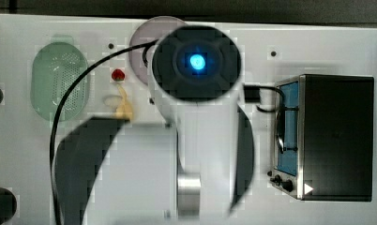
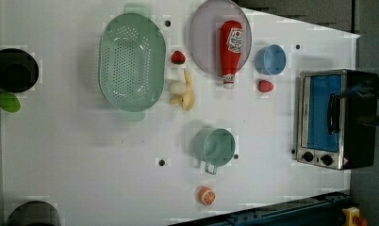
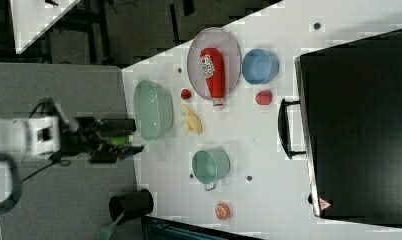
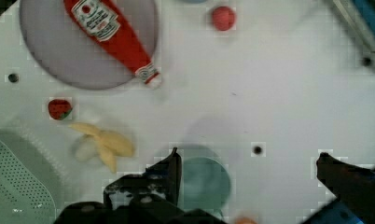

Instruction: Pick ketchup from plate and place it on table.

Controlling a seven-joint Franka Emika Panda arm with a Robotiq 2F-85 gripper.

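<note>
The ketchup (image 2: 230,51) is laid across the plate (image 2: 204,42), cap past its rim. The hand (image 4: 246,163) is held spread above the table (image 2: 84,155), well apart from the plate.

We see the ketchup (image 2: 230,46) lying on the plate (image 2: 204,42), hemmed by the blue bowl (image 2: 270,59), strawberry (image 2: 178,57) and banana (image 2: 187,92); bare worktop (image 2: 74,155) opens between the green mug (image 2: 216,147) and the colander (image 2: 131,61)

The ketchup (image 2: 230,47) lies on the plate (image 2: 204,42), cap overhanging its rim toward the green mug (image 2: 217,146) on the desk (image 2: 84,155).
</note>
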